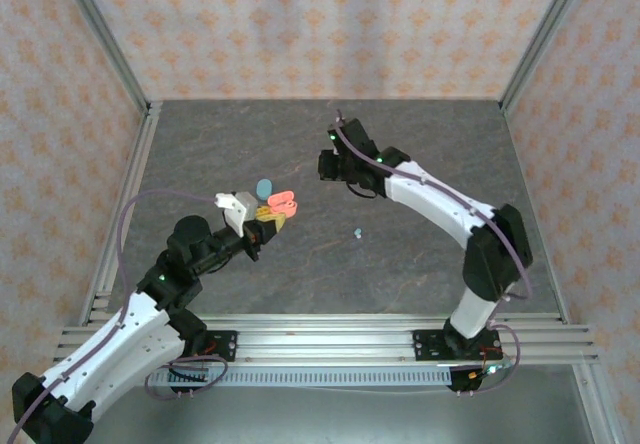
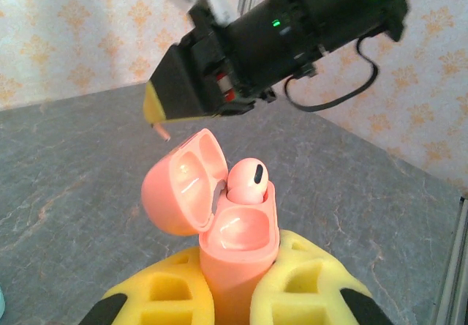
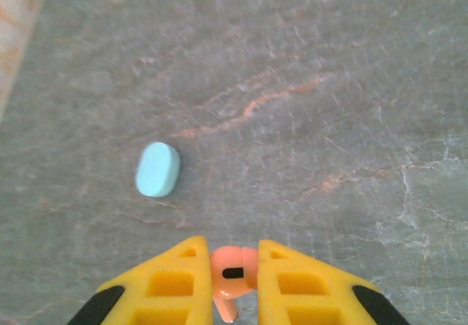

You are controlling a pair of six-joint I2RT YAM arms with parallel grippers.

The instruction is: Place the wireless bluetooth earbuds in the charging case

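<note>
From above: my left pincer (image 1: 270, 216) is clamped on the open pink case (image 1: 283, 204). My right pincer (image 1: 326, 167) hangs near it, and a blue earbud (image 1: 358, 233) lies loose on the table (image 1: 420, 144).

Left wrist: one pink earbud (image 2: 247, 178) sits in the case.

Right wrist: my right pincer is closing on a second pink earbud (image 3: 232, 272), above a blue case (image 3: 158, 169).

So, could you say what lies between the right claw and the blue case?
Bare table only, between right claw and blue case, in the right wrist view.

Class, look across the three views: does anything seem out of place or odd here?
A tiny light blue earbud lies loose on the table, apart from the closed blue case. Nothing looks damaged or spilled.
</note>
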